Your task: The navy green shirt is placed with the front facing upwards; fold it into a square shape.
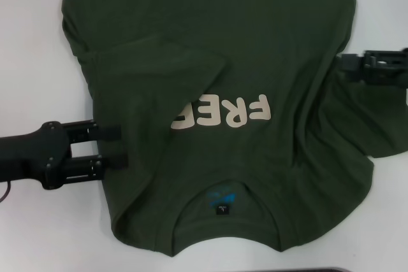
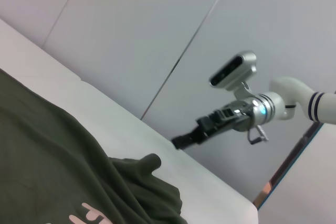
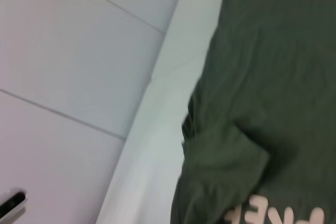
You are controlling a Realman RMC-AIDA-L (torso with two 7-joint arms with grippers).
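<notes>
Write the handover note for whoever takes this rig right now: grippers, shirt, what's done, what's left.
Left gripper: jaws open and holding nothing, at the shirt's left edge, level with the lettering.
Right gripper: at the shirt's right edge, over the right sleeve; jaws open and holding nothing.
Dark olive-green cotton T-shirt: front up on the white table, collar toward the robot, cream "FREE" lettering partly showing.
Done: left sleeve folded inward across the chest, covering the end of the lettering.
Left: right sleeve remains spread out; fold it in, then fold the body lengthwise into a square.
</notes>
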